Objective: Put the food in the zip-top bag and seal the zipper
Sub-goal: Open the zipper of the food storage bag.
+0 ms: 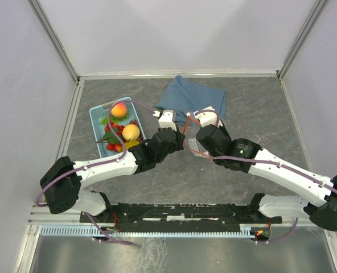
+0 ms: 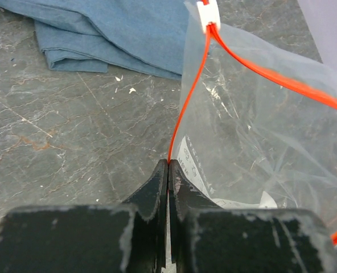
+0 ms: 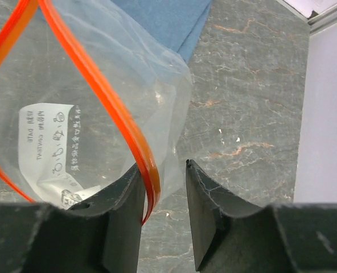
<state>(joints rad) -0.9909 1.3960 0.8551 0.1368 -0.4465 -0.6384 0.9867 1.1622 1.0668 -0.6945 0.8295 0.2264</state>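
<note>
While your left gripper [image 2: 168,169] pinches the thin orange zipper [image 2: 187,96], the crinkly clear zip-top bag [image 2: 259,148] billows just ahead; your right gripper [image 3: 164,193] sits spread around it.

White links [image 1: 109,169], black joints [image 1: 60,186] and lilac cables [image 1: 294,166] run back from the left gripper [image 2: 168,170] and right gripper [image 3: 164,170], their black fingers [image 2: 151,196] scuffed pale.

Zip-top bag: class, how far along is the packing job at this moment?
Done: nothing is packed; the zip-top bag looks empty. In hand: the left gripper is shut on the zipper, and the right gripper is open around its other side, with the mouth spread. Left: all the food lies in the basket; then sealing.
</note>
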